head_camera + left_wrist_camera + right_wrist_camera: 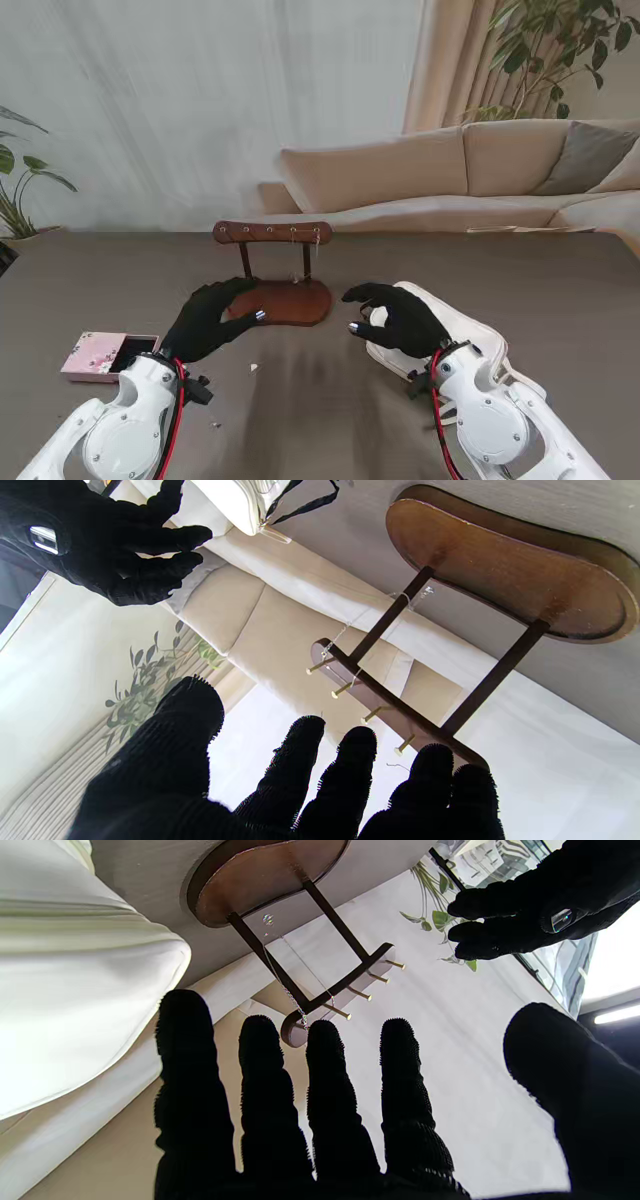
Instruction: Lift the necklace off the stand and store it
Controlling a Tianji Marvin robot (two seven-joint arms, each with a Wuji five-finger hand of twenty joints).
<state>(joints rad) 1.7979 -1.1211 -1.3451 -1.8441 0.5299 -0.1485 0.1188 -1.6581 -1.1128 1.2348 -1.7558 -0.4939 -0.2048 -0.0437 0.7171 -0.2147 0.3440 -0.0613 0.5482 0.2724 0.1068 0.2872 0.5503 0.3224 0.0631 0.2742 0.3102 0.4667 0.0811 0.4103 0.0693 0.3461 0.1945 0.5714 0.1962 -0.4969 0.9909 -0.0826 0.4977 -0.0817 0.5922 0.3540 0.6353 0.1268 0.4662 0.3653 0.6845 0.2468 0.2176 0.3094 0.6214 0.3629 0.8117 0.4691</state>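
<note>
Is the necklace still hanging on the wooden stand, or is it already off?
Still on. The necklace chain hangs from the end pegs of the stand, and neither the left hand nor right hand touches it.

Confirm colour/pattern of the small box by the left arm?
Pink with a floral print, dark inside: the small box shows best in the stand view.

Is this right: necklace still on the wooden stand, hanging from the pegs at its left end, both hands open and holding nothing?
Not quite. The necklace hangs at the right end of the stand, not the left: the stand camera shows the chain by the right post, and the right wrist view shows it draped over the end pegs. The rest holds: left hand and right hand are open, holding nothing.
</note>
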